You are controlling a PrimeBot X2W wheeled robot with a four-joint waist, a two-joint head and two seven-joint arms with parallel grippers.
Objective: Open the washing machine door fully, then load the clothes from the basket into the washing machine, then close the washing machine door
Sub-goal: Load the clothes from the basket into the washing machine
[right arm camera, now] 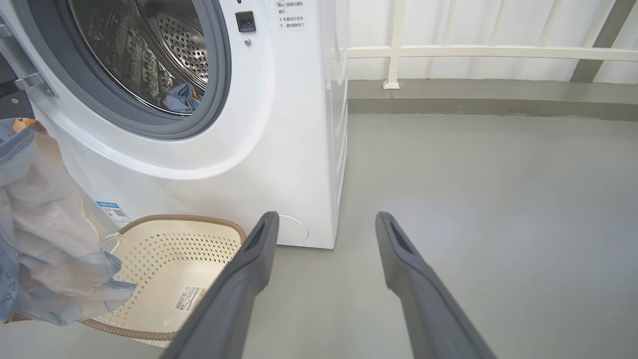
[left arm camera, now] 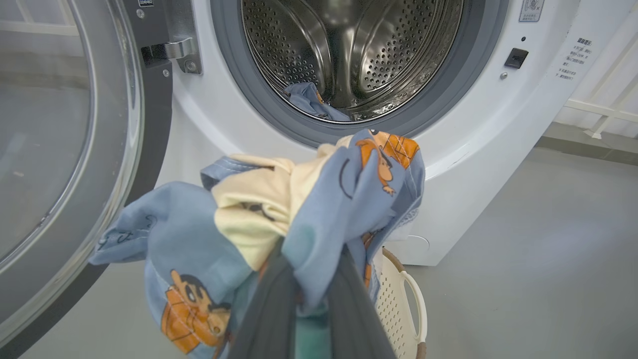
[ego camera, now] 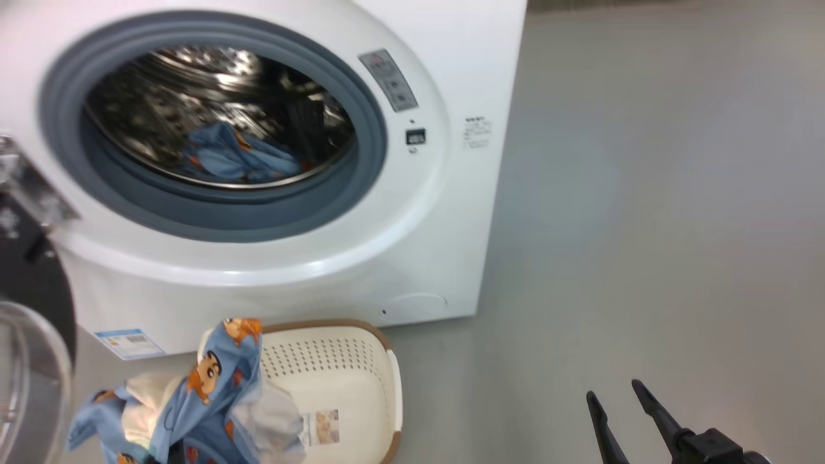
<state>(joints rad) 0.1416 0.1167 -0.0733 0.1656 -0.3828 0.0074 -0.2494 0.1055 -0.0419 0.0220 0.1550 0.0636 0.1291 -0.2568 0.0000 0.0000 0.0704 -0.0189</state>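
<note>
The white washing machine (ego camera: 412, 258) stands with its door (left arm camera: 55, 149) swung wide to the left, leaving the steel drum (left arm camera: 359, 45) exposed. One light blue cloth (ego camera: 232, 158) lies inside the drum. My left gripper (left arm camera: 313, 249) is shut on a bundle of clothes (left arm camera: 319, 209), light blue with orange-brown prints and cream cloth. It holds the bundle in the air in front of the drum opening, above the basket (ego camera: 335, 361). The basket's visible inside holds just a label sticker. Over the floor to the right, my right gripper (ego camera: 612, 388) is open and holds nothing.
Grey floor (ego camera: 644, 193) stretches wide to the right of the machine. A white railing (right arm camera: 473, 52) and wall run behind it. The open door's glass bowl (ego camera: 26, 374) juts out at the far left, close to the hanging bundle.
</note>
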